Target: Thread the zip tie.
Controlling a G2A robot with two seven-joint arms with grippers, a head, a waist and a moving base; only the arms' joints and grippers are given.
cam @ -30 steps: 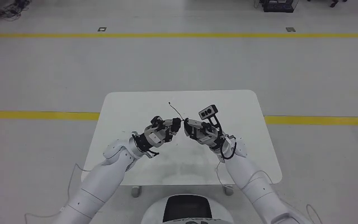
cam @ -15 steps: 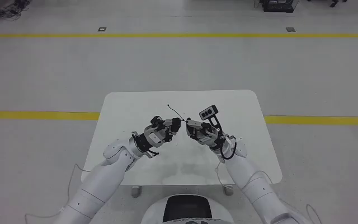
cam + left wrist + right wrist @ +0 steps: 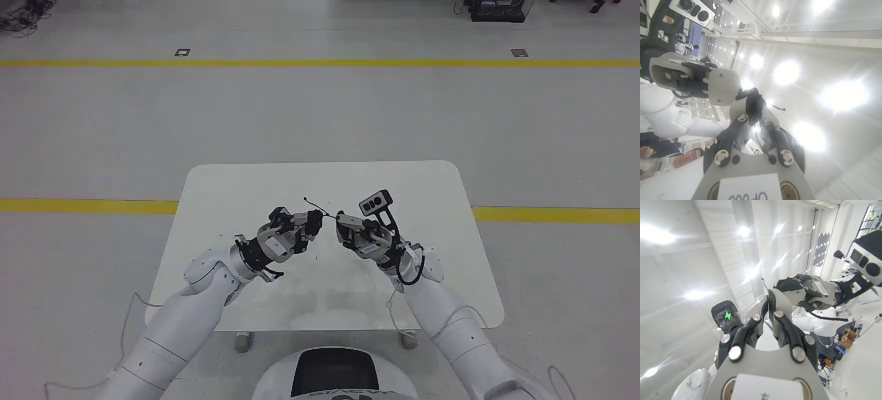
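step: threading in hand – both grippers met tip to tip above the table (image 3: 230,200); whether the tail had entered the head was too small to tell
left gripper (image 3: 314,222): fingers pinched shut on the zip tie (image 3: 311,205); a dark bit of it sat between the tips
right gripper (image 3: 339,222): fingers drawn close together, seemingly clamped on the tie's other part, just beside the left tips
zip tie: held in the air between the two grippers, apart from the table; one thin free end stuck up past them
next move: likely called for fine alignment – tail tip steered into the head's slot, then a short steady push without bending the strap
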